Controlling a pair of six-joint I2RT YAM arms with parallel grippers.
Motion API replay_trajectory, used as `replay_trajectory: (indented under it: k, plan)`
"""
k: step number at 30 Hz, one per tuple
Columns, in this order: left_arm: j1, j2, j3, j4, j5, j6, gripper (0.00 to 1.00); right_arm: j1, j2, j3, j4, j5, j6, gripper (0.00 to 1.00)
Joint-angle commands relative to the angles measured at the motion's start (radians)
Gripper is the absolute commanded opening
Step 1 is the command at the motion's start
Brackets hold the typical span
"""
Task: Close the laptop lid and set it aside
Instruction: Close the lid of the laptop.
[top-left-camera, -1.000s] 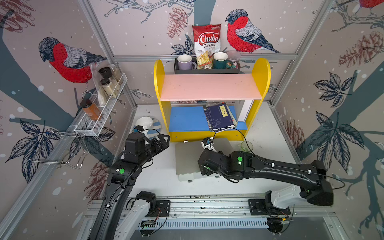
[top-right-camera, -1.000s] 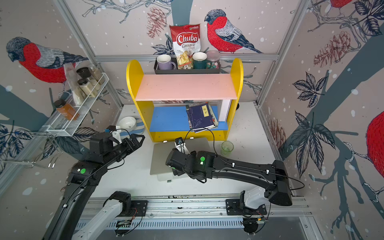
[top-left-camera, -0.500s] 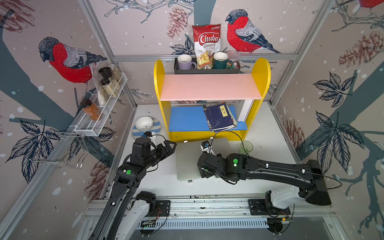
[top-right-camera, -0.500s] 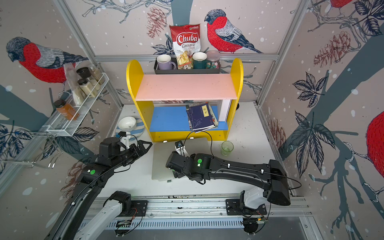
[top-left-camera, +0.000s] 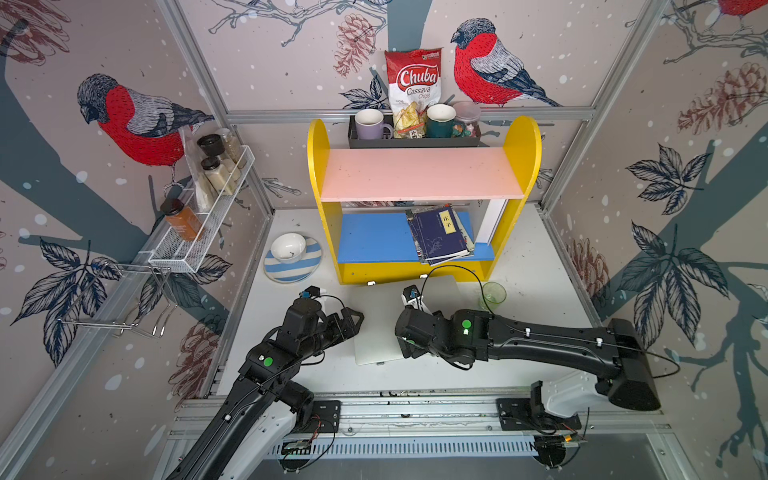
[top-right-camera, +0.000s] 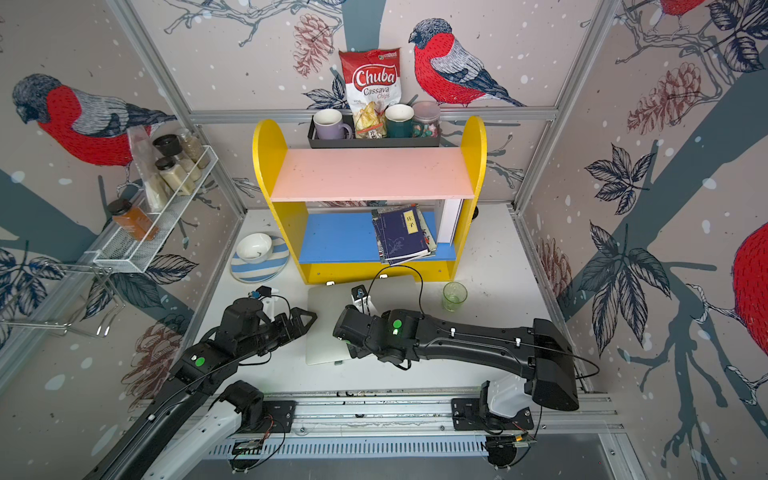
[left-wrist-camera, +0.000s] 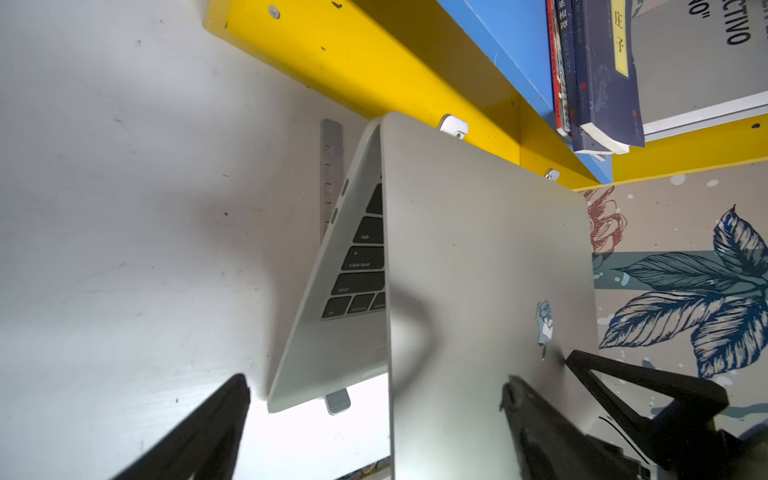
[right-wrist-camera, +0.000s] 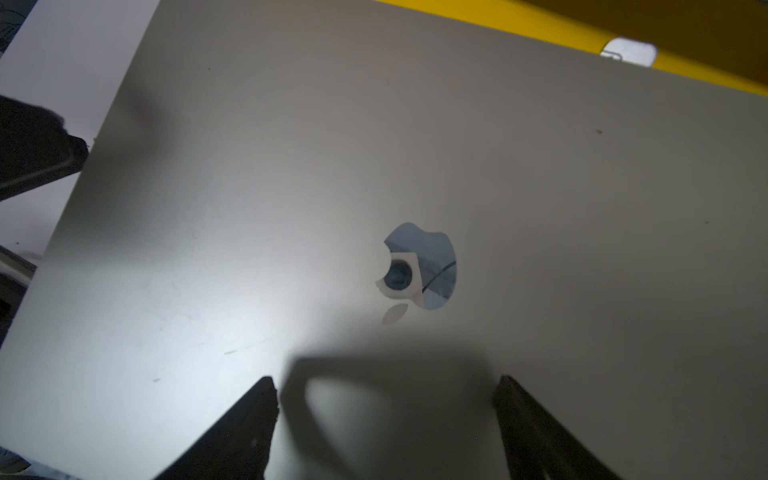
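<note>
The silver-grey laptop (top-left-camera: 374, 332) (top-right-camera: 326, 328) sits on a folding stand in front of the yellow shelf. Its lid (left-wrist-camera: 478, 270) is lowered most of the way; a wedge of gap still shows the black keyboard (left-wrist-camera: 361, 266). My left gripper (left-wrist-camera: 376, 380) (top-left-camera: 351, 321) is open at the laptop's left side, one finger on each side of the lid's edge, holding nothing. Just above the lid's outer face, below the apple logo (right-wrist-camera: 424, 266), my right gripper (right-wrist-camera: 386, 380) is also open and empty. The arms hide the lid's right part in both top views.
The yellow shelf (top-left-camera: 320, 174) stands right behind the laptop, with books (top-left-camera: 440, 237) on its blue board. A green glass (top-left-camera: 493, 293) is right of the laptop. A bowl on a striped plate (top-left-camera: 309, 266) lies at the back left. A stand foot (left-wrist-camera: 337, 401) shows under the base.
My left arm has moved right and toward the front, up to the laptop's left edge. The right arm has come down slightly over the lid.
</note>
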Motion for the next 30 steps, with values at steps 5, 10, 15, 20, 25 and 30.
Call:
replay_trajectory:
  k: [5, 10, 15, 20, 25, 30]
  plan:
    - [-0.035, -0.004, -0.002, 0.001, -0.087, -0.018, 0.93, -0.010, 0.018, -0.025, 0.013, -0.033, 0.020, 0.82]
    - [-0.046, -0.006, -0.009, 0.001, -0.099, -0.023, 0.93, -0.017, 0.033, -0.037, 0.028, -0.043, 0.016, 0.82]
    - [-0.052, -0.006, -0.010, 0.000, -0.107, -0.025, 0.93, -0.023, 0.045, -0.045, 0.040, -0.050, 0.014, 0.81]
    - [-0.067, 0.002, -0.011, 0.001, -0.115, -0.026, 0.93, -0.034, 0.058, -0.059, 0.060, -0.063, 0.011, 0.81]
    - [-0.104, 0.001, -0.013, 0.001, -0.140, -0.038, 0.93, -0.044, 0.070, -0.071, 0.077, -0.073, 0.010, 0.82]
    - [-0.154, -0.006, -0.011, 0.005, -0.176, -0.058, 0.93, -0.056, 0.084, -0.081, 0.094, -0.085, 0.007, 0.82]
